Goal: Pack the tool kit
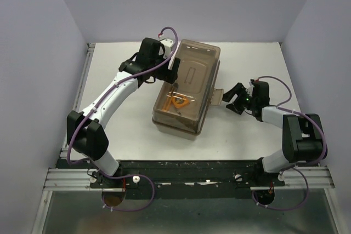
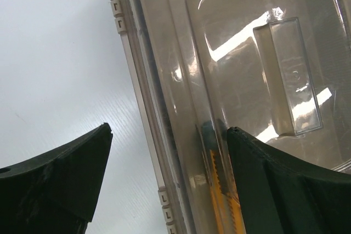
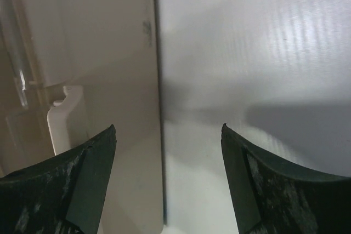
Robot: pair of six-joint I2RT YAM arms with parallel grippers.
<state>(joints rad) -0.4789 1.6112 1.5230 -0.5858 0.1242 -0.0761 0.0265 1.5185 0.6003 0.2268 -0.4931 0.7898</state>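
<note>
The tool kit (image 1: 186,89) is a beige box with its smoky brown lid (image 2: 247,53) down, lying mid-table. Orange-and-black tools (image 1: 178,102) show through the lid, and one orange tool (image 2: 219,201) appears in the left wrist view. My left gripper (image 1: 170,72) is at the box's far left edge, open, with its jaws (image 2: 170,130) astride the lid's rim and nothing pinched. The beige latch flap (image 1: 218,96) sticks out from the box's right side. My right gripper (image 1: 233,101) hovers open beside that flap (image 3: 109,53), its jaws (image 3: 167,127) over the flap's edge and holding nothing.
The white table (image 1: 247,64) has lilac walls on three sides. A metal rail (image 1: 85,75) runs along its left edge. Both arm bases sit on the black bar (image 1: 186,176) at the near edge.
</note>
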